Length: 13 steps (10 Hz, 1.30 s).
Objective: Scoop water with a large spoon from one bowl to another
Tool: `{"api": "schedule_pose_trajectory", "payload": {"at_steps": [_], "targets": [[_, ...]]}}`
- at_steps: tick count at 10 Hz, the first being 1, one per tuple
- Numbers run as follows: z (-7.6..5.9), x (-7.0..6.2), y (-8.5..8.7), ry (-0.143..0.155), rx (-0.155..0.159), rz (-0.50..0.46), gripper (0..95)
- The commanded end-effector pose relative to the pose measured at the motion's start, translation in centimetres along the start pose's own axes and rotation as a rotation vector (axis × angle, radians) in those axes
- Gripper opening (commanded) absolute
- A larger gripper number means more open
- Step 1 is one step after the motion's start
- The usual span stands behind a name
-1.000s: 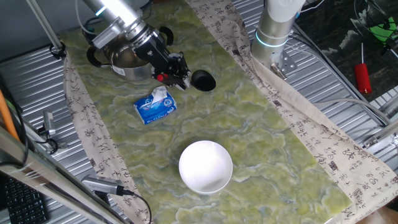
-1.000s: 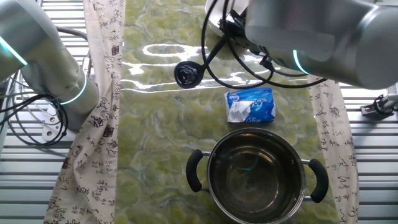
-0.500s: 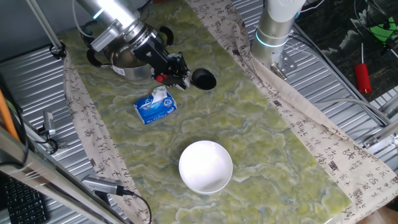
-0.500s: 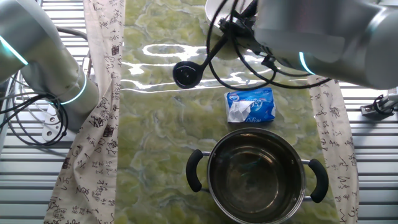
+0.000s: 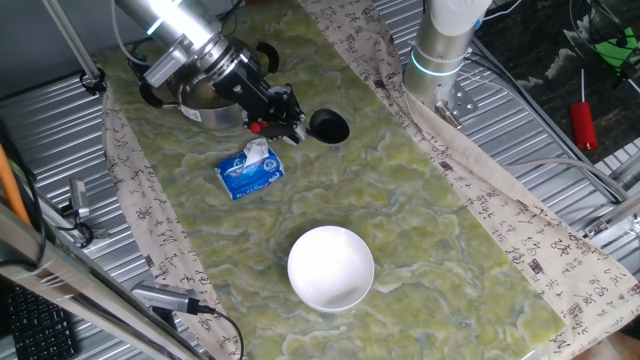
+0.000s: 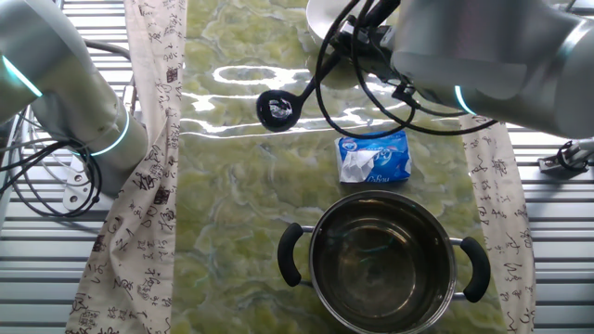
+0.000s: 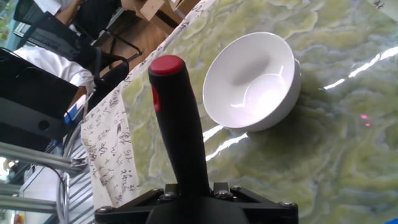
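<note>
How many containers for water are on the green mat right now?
2. The steel pot sits at one end, behind the arm in one fixed view; the white bowl sits at the other end. Nothing suggests a hidden third.

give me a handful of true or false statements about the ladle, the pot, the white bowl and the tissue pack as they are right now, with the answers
1. The gripper is shut on the ladle handle. True.
2. The ladle's scoop is inside the steel pot. False: it is over the green mat, beside the pot.
3. The white bowl has two black handles. False: the pot has them; the bowl is plain.
4. A blue tissue pack lies between pot and bowl. True.
5. The handle's tip is red. True.
</note>
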<state>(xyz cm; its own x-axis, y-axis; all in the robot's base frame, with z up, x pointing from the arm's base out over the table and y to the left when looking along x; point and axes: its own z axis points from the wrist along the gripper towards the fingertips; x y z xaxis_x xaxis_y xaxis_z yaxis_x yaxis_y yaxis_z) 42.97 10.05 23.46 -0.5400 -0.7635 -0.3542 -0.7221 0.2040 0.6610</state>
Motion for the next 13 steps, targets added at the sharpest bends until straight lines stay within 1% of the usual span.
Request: {"api": "schedule_pose_trajectory", "payload": {"at_steps": [1, 4, 6, 7, 8, 9, 10, 12, 13], "targets": [[0.0, 0.0, 0.0, 0.003, 0.006, 0.003, 0.0], [0.0, 0.0, 0.0, -0.001, 0.008, 0.009, 0.0], [0.0, 0.0, 0.0, -0.017, 0.004, 0.009, 0.0], [-0.1, -0.3, -0.1, -0.023, 0.001, 0.012, 0.0], [-0.4, -1.0, -0.5, -0.023, 0.000, 0.016, 0.0], [-0.5, -1.4, -0.6, -0.023, 0.000, 0.017, 0.0], [-0.9, -2.7, -1.2, -0.024, -0.002, 0.023, 0.0], [-0.9, -4.3, -1.9, -0.030, -0.002, 0.037, 0.0], [-1.0, -5.3, -2.2, -0.036, -0.003, 0.046, 0.0]]}}
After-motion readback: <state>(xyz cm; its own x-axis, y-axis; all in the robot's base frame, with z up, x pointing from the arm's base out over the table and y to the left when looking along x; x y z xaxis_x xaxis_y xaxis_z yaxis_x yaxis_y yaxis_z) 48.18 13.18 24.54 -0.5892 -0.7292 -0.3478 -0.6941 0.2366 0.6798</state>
